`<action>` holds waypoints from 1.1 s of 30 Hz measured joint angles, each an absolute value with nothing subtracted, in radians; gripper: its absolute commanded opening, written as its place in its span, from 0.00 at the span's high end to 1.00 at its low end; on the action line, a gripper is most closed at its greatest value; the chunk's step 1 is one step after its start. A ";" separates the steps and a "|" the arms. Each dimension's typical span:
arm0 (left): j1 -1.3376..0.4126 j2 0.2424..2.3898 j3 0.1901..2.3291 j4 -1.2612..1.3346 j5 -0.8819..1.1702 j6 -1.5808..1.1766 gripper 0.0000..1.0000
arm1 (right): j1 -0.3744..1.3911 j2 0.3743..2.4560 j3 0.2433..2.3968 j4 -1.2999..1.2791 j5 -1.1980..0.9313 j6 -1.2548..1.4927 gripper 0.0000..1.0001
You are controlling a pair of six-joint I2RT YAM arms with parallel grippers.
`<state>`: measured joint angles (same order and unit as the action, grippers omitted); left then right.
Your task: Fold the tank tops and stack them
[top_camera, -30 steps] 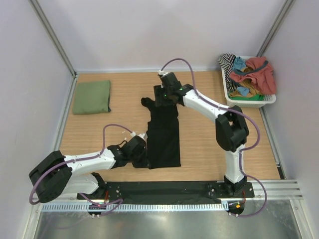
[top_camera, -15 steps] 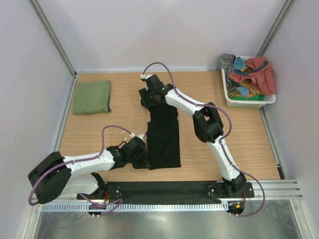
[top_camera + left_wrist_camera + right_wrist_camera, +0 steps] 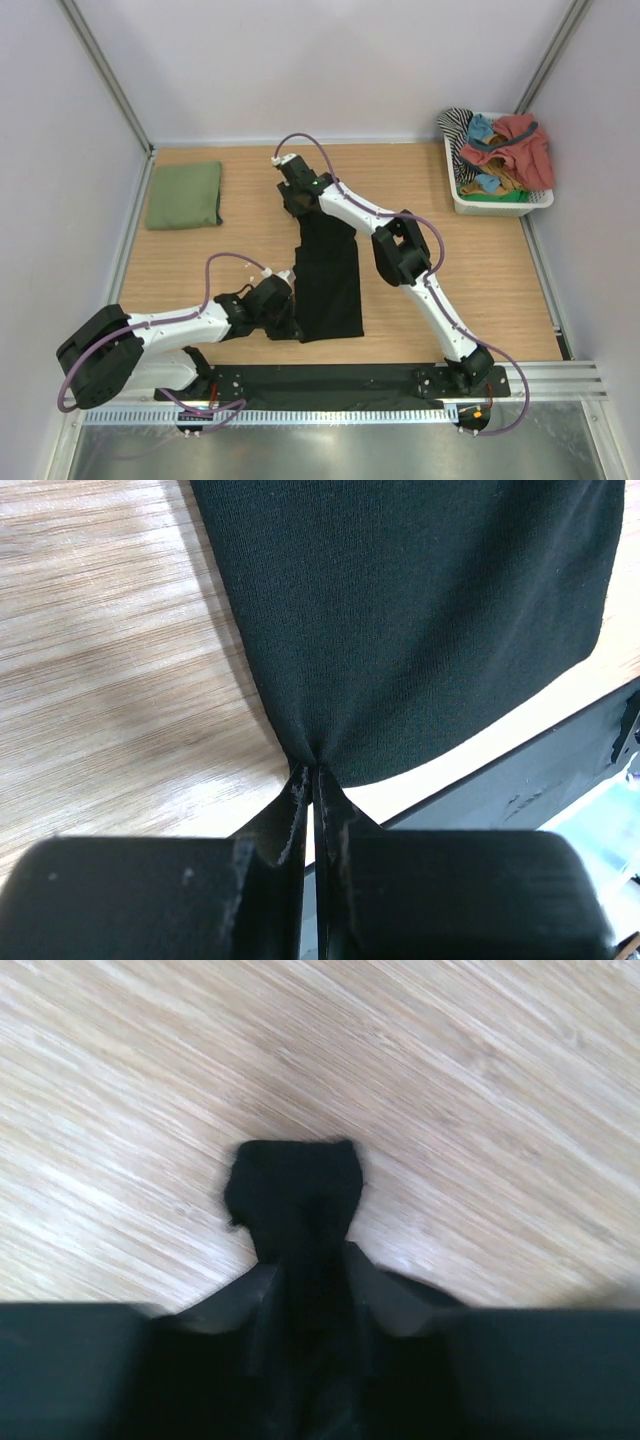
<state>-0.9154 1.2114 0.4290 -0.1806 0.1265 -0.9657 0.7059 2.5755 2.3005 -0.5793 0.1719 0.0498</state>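
Black limp cloth tank top [image 3: 328, 285] lies stretched lengthwise on the wooden tabletop [image 3: 200, 265]; left claw [image 3: 314, 776] is pinched on its near hem corner, right claw [image 3: 308, 1260] closing on its far end. Light, floppy: you grip corners and edges.

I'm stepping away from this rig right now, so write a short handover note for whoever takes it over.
Left gripper: shut on the black tank top, pinching its near left corner.
Right gripper: closing on the same top's far end.
Olive green tank top: folded, lying at the far left of the table.
Done: the green one is folded.
Left: fold the black one, which lies stretched lengthwise mid-table, then stack the two.
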 measured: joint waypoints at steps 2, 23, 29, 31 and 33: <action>-0.916 1.211 0.428 -0.179 0.130 -0.966 0.98 | 0.713 2.582 2.306 -0.578 0.197 0.048 0.85; -1.015 1.225 0.407 -0.112 0.112 -1.042 0.98 | 0.596 2.549 2.281 -0.492 0.379 0.220 0.75; -1.017 1.239 0.422 -0.125 0.107 -1.058 0.96 | 0.608 2.502 2.233 -0.422 0.253 0.211 0.97; -1.019 1.243 0.432 -0.141 0.101 -1.058 0.92 | 0.613 2.495 2.233 -0.415 0.224 0.211 0.96; -1.021 1.244 0.446 -0.170 0.087 -1.056 0.87 | 0.616 2.489 2.233 -0.406 0.194 0.210 0.75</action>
